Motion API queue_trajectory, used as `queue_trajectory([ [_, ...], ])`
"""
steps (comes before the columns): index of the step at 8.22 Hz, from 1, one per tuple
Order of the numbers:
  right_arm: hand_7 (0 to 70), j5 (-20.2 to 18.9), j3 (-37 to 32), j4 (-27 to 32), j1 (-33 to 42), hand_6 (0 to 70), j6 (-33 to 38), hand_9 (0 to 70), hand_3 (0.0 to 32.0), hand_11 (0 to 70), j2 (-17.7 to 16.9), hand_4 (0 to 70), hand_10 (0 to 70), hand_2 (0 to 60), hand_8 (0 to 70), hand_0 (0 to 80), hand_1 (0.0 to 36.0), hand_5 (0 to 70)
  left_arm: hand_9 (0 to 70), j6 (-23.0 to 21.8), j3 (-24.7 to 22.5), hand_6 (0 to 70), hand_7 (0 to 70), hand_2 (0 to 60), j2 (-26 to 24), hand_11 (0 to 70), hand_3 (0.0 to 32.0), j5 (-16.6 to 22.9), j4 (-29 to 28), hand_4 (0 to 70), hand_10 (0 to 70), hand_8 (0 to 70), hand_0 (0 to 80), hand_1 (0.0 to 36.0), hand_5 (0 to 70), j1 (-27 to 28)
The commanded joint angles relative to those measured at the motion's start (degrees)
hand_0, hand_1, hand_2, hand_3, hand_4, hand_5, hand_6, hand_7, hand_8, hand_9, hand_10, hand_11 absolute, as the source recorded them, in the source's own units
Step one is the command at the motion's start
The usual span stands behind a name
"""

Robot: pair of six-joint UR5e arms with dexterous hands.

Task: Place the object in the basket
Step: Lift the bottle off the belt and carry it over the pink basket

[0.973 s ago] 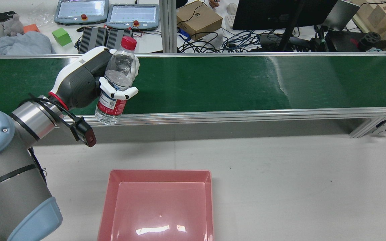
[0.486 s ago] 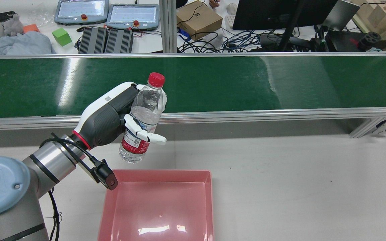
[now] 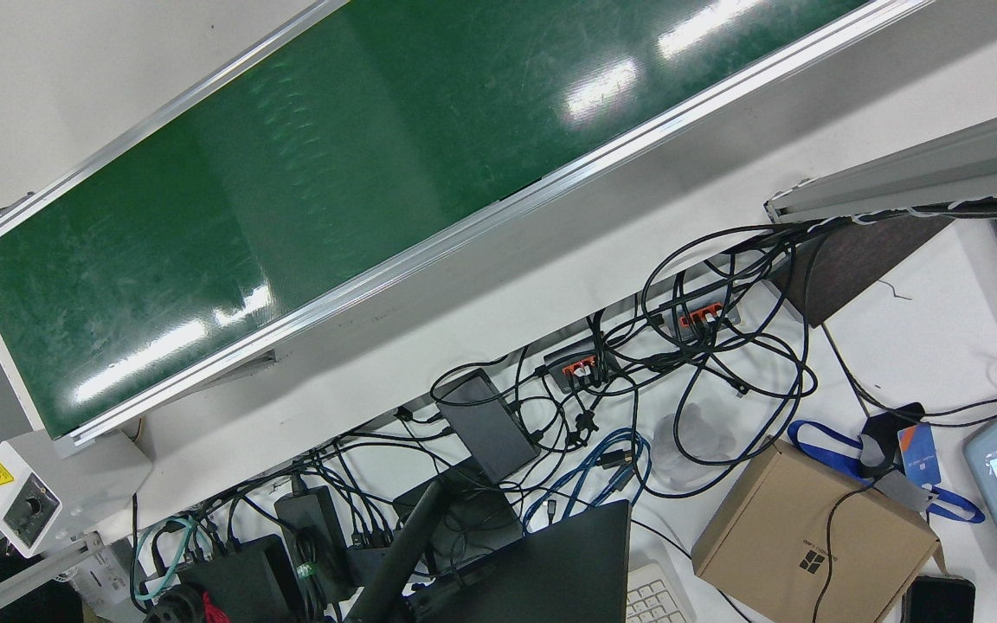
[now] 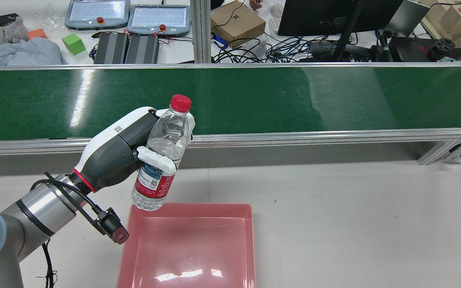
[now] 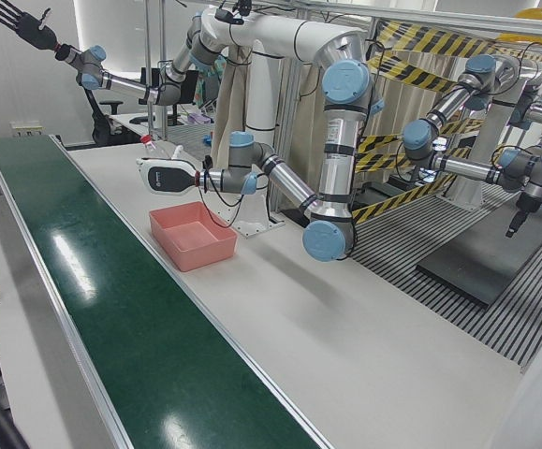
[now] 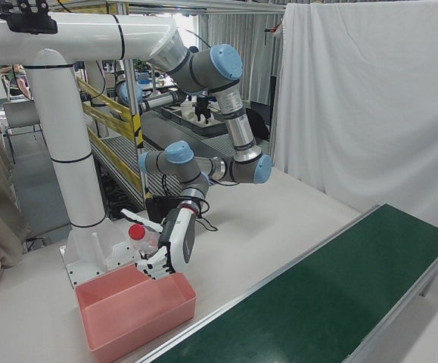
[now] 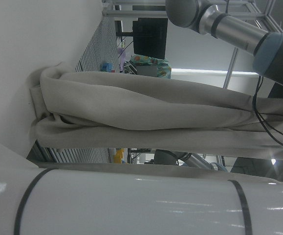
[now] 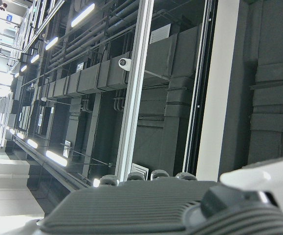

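While the green conveyor belt runs bare across the far side of the station, the work sits on the white table in front of it — largest to smallest from there. Near the table's near edge lies the pink basket, open-topped and shallow, empty so far as the rear view shows; it is placed within easy reach of the left arm, presumably so a thing lifted off the belt needs only a short carry. Left hand comes in from the left, fingers wrapped and clamped round the middle of the water bottle, which is held clear of the table, tilted a little with its red cap leaning toward the belt. The mid-body hold likely keeps the bottle balanced. Bottle base hangs just over the basket's far-left corner — not yet inside, by my reading. Judged step: carry nearly done, lowering and release still to come. Risk: a drop from here could catch the rim. Right hand: its palm and a white finger fill the bottom of its own camera's view, fingers' state cannot be told.
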Motion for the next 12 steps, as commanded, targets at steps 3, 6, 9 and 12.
queue_trajectory([
  [3,0.0,0.0,0.0,0.0,0.0,0.0,0.0,0.0,0.0,0.0,0.0,0.0,0.0,0.0,0.0,0.0,0.0,0.0,42.8,1.7,-2.7,19.3,22.4,0.0,0.5,41.7,0.0,0.2,2.1,20.7,29.6,33.8,37.1,0.0,44.8,0.1],
  [6,0.0,0.0,0.0,0.0,0.0,0.0,0.0,0.0,0.0,0.0,0.0,0.0,0.0,0.0,0.0,0.0,0.0,0.0,14.5,1.7,-2.8,8.7,5.2,0.0,0.5,19.5,0.0,0.2,2.4,12.9,13.9,12.1,23.8,0.0,28.3,0.0],
  [9,0.0,0.0,0.0,0.0,-0.1,0.0,0.0,0.0,0.0,0.0,0.0,0.0,0.0,0.0,0.0,0.0,0.0,0.0,8.5,1.6,-2.8,5.9,0.6,0.0,0.5,10.2,0.0,0.3,3.0,12.0,7.5,6.0,21.8,0.0,22.1,0.1],
  [12,0.0,0.0,0.0,0.0,0.0,0.0,0.0,0.0,0.0,0.0,0.0,0.0,0.0,0.0,0.0,0.0,0.0,0.0,7.3,1.6,-2.8,5.4,0.2,0.0,0.5,8.1,0.0,0.3,3.0,10.5,6.0,4.9,21.1,0.0,22.8,0.1],
])
